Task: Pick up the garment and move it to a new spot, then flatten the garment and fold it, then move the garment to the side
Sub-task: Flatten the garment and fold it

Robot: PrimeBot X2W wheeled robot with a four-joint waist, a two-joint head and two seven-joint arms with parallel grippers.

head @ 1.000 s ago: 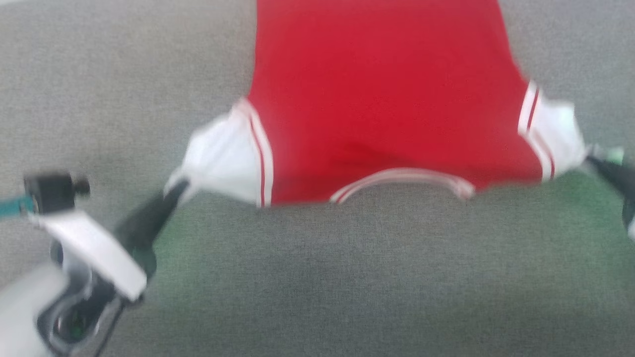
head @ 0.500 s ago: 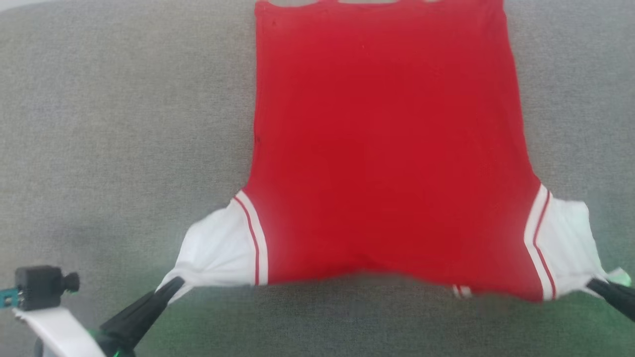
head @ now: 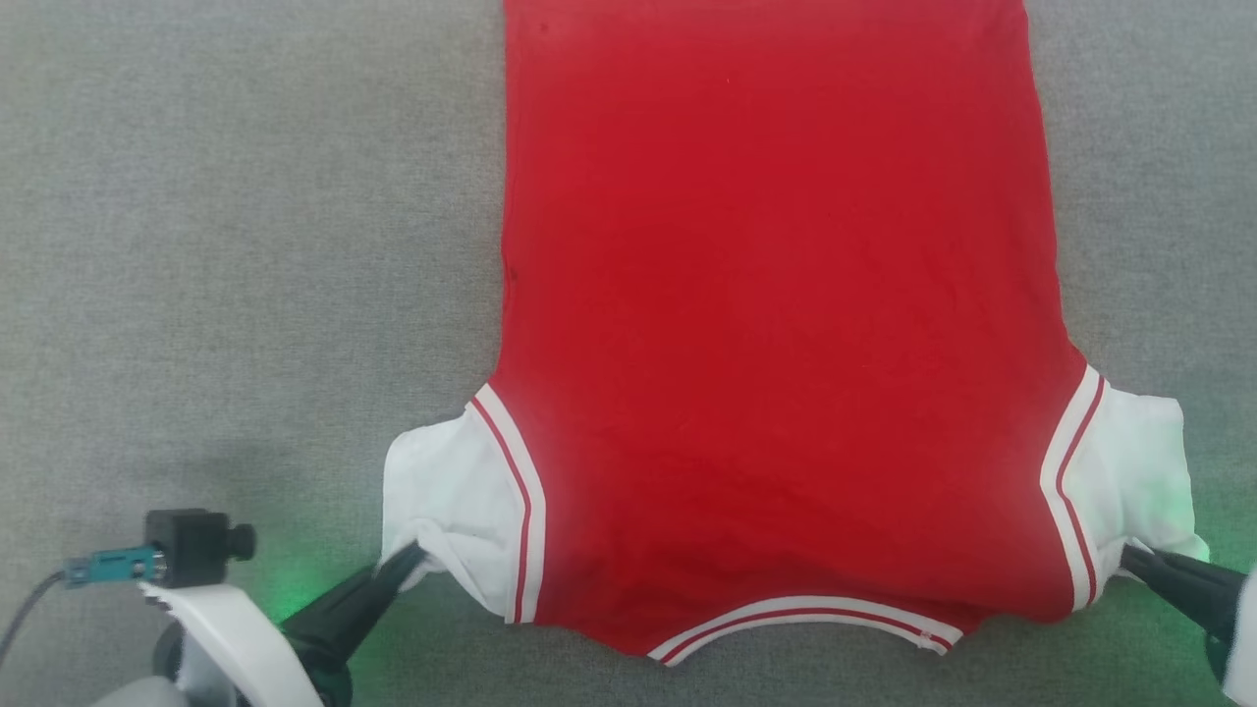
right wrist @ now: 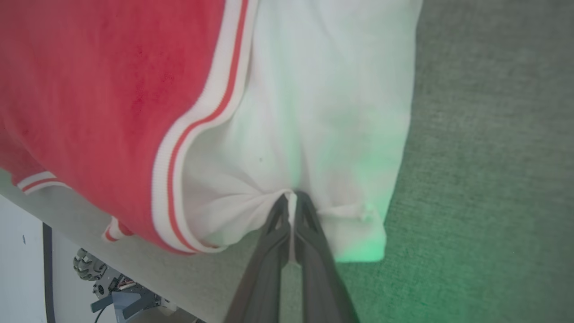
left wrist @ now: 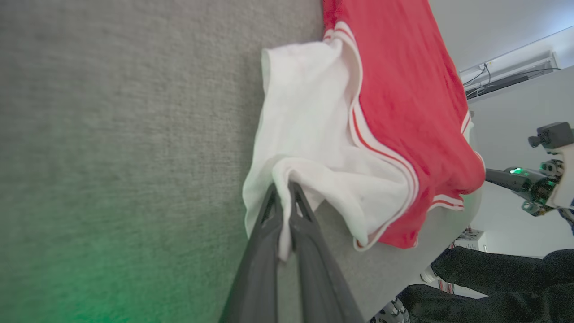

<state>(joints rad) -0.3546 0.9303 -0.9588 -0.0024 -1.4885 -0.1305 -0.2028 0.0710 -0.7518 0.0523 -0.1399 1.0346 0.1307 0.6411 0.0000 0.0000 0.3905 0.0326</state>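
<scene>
The garment lies spread on the grey surface, plain red side up. Its body runs from the top centre of the head view down to the striped neckline at bottom centre. The wrist views show the neckline close to the surface's near edge.

One white sleeve sits at lower left and the other sleeve at lower right. The left gripper comes in from the lower left corner. Its jaws are pressed together on a fold of that sleeve, and the left wrist view shows white cloth pinched between them. The right gripper, at the lower right edge, has its jaws pinching the other sleeve, as the right wrist view shows clearly.

Half a second ago both sleeves were drawn out into taut points and the neckline trim was mostly hidden. Now the trim lies in plain sight on the surface, and the lower-left sleeve has gone slack and bunched. The view itself has also shifted, so part of the change is camera motion.

I judge that the drag to the new spot is finished and the cloth has been laid down. Releasing and smoothing the sleeves looks to be next, before any fold.
</scene>
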